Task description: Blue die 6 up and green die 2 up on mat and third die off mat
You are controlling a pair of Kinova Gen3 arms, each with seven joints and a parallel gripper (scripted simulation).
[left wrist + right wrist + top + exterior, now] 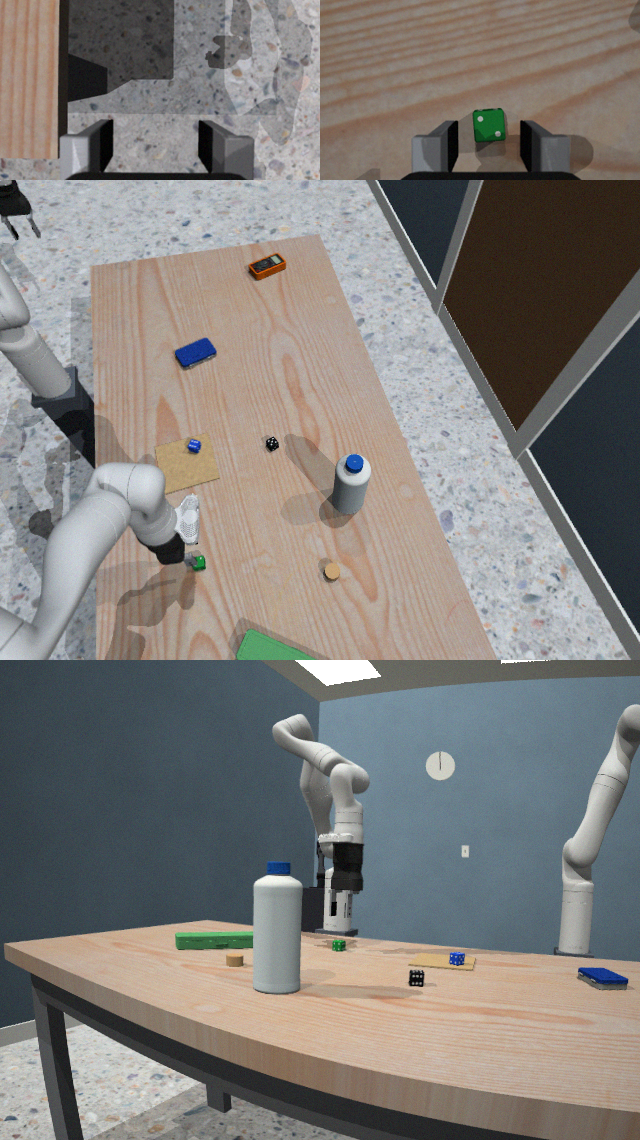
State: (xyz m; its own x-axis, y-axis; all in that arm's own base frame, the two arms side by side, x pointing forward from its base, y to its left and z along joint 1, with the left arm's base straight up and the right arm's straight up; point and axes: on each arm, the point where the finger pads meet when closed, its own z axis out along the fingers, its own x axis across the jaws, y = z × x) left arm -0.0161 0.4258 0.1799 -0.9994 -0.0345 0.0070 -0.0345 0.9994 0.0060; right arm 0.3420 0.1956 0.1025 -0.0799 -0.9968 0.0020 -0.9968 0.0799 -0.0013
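The green die (199, 562) (338, 945) (489, 125) sits flat on the wood, off the mat, with 2 on top. My right gripper (341, 914) (489, 138) is open and points down just above it, a finger on either side, not touching. The blue die (194, 446) (456, 958) sits on the tan mat (180, 477) (424, 962) near its far edge in the top view; its top seems to show two rows of pips, too small to read surely. The black die (272, 444) (416, 977) is off the mat. My left gripper (25, 234) (155, 138) is open and empty, beyond the table edge.
A tall bottle (350, 490) (277, 939) stands to the right of the black die in the top view. A wooden disc (331, 571) (234, 959), a green case (268, 647) (211, 940), a blue box (195, 352) (602, 976) and an orange multimeter (267, 266) also lie on the table.
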